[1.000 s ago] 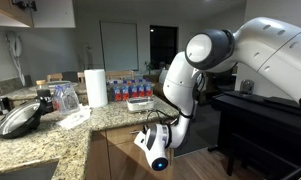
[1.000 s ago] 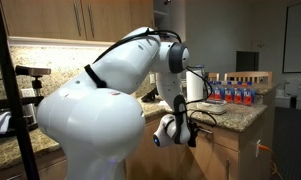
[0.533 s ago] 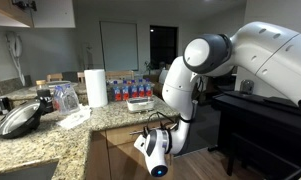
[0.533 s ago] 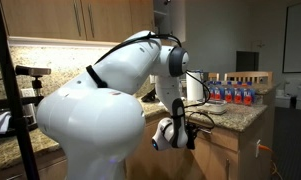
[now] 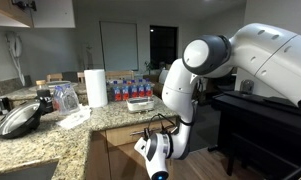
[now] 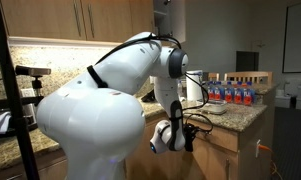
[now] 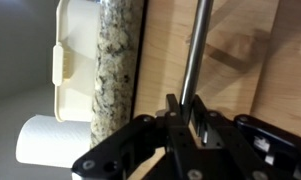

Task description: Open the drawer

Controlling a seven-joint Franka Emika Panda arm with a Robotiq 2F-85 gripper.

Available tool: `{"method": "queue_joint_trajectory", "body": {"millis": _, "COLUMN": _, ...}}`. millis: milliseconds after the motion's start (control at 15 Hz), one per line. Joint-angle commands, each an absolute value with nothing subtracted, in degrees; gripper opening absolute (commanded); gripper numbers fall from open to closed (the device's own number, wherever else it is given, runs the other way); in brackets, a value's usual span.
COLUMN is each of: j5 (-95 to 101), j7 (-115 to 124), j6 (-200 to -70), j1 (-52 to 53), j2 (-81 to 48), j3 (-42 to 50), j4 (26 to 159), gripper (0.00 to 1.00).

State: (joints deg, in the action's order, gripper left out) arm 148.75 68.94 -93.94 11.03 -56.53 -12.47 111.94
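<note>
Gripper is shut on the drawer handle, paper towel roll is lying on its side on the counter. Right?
Not quite. The gripper is shut on the drawer handle, but the paper towel roll stands upright on the counter, not on its side. The exterior view shows this.

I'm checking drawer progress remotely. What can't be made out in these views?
Handle: wrist view, its near end covered by the end effector.
Drawer front: both exterior views, partly hidden behind end effector and arm.
Drawer inside: shown in no view.
Bottles: exterior views, labels too small.
</note>
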Motion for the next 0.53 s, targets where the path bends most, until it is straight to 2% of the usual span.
{"method": "queue_joint_trajectory", "body": {"millis": 0, "j5": 149.43, "j7": 70.29, "j6": -90.62, "j1": 13.73, "j2": -56.09, "j3": -14.72, "j4": 119.20, "gripper": 0.10}}
{"method": "queue_joint_trajectory", "body": {"millis": 467, "j5": 148.68, "j7": 68.37, "j6": -90.48, "j1": 17.68, "j2": -58.28, "j3": -18.86, "j4": 122.37, "gripper": 0.08}}
